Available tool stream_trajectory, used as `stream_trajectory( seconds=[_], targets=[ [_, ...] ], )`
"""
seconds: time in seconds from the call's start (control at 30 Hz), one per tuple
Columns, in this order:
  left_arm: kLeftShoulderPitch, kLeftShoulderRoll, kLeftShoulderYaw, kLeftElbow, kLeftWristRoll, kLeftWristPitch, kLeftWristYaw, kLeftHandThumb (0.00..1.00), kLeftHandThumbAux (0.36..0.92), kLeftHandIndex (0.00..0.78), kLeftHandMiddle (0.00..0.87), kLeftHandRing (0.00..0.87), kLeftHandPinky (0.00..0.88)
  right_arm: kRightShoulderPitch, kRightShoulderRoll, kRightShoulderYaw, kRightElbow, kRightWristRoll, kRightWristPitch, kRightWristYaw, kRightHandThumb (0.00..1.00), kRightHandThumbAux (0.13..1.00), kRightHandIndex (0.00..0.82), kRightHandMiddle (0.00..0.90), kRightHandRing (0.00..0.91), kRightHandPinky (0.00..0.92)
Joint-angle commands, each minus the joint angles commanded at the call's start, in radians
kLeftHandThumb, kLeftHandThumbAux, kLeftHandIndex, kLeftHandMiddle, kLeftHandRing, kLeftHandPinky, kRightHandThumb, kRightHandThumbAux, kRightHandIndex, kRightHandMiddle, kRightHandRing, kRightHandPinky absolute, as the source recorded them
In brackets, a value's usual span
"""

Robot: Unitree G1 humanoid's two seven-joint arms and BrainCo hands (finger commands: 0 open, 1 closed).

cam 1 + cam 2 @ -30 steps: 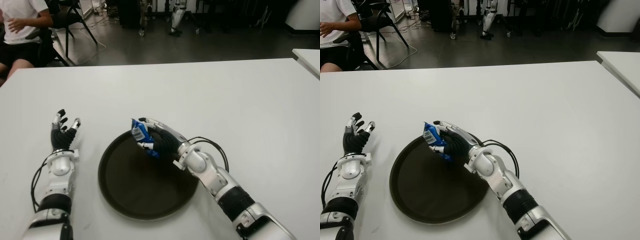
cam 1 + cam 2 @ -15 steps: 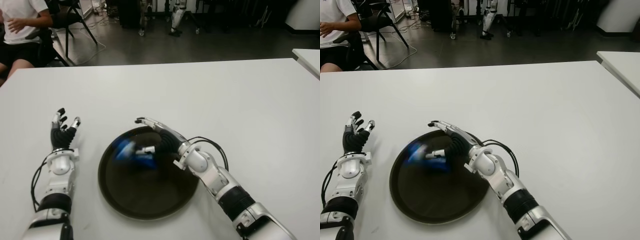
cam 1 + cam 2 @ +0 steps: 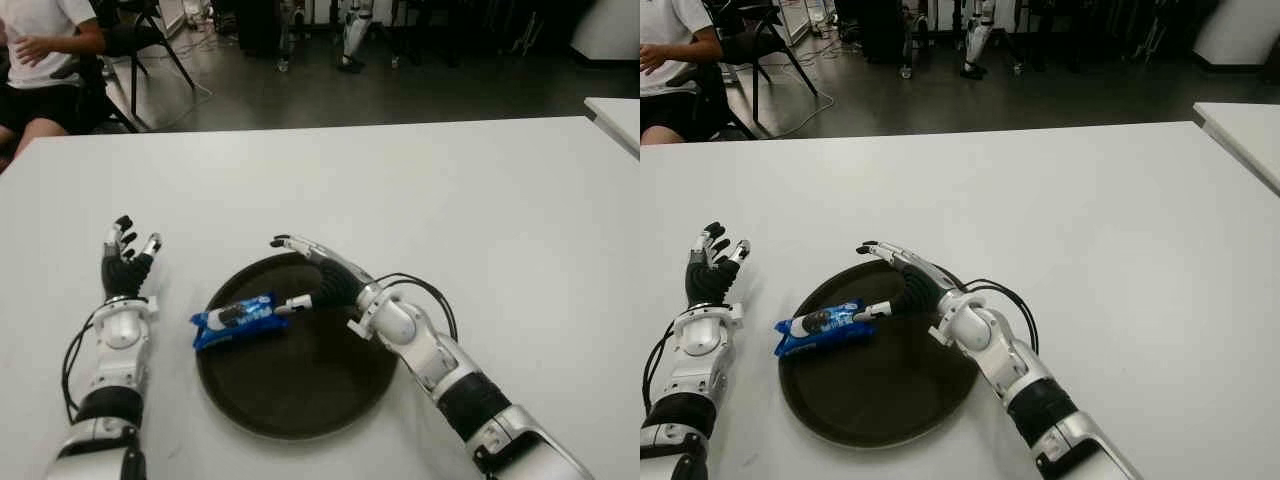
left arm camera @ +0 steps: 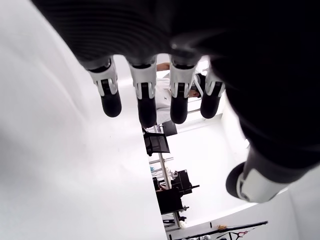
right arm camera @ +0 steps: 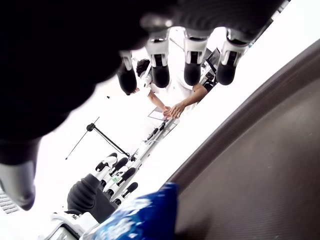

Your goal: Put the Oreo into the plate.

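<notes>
A: Starting with the left eye view, where is the snack lying?

B: The blue foil Oreo packet (image 3: 234,318) is lying on its side at the left edge of the round dark brown plate (image 3: 310,385), one end sticking out over the rim toward the robot's left. The plate is sitting on the wide white table (image 3: 480,210).

A: And the right hand?

B: The right hand (image 3: 315,275) is hovering over the far part of the plate, fingers stretched out and holding nothing. Its thumb tip is pointing at the near end of the packet, just beside it; I cannot tell whether they are touching.

A: What is the right eye view showing?

B: The same layout. The left hand (image 3: 710,275) is showing well to the left of the plate, fingers pointing up and spread, empty. A seated person in a white shirt (image 3: 665,45) is showing at the far left corner, beyond the table.

A: The left wrist view?

B: Four black-tipped fingers (image 4: 141,97) are hanging straight and apart, with the thumb off to one side, nothing between them. Only the white tabletop and the room beyond are appearing past them.

A: And the right wrist view?

B: The right hand's fingers (image 5: 192,67) are extending straight, gripping nothing. The plate's dark woven-looking surface (image 5: 260,165) is filling one side, and a blurred blue end of the packet (image 5: 145,215) is lying at its rim. The left hand is showing farther off, past the packet.
</notes>
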Motion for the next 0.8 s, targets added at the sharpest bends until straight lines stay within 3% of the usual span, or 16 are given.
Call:
stream_trajectory(
  seconds=[0.8],
  targets=[
    [-0.002,0.006,-0.003,0.002,0.011,0.019,0.009,0.245,0.626,0.062,0.098,0.068,0.023,0.004,0.007,-0.008,-0.003,0.004,0.015,-0.011,0.0,0.587,0.0,0.0,0.0,0.0]
  ],
)
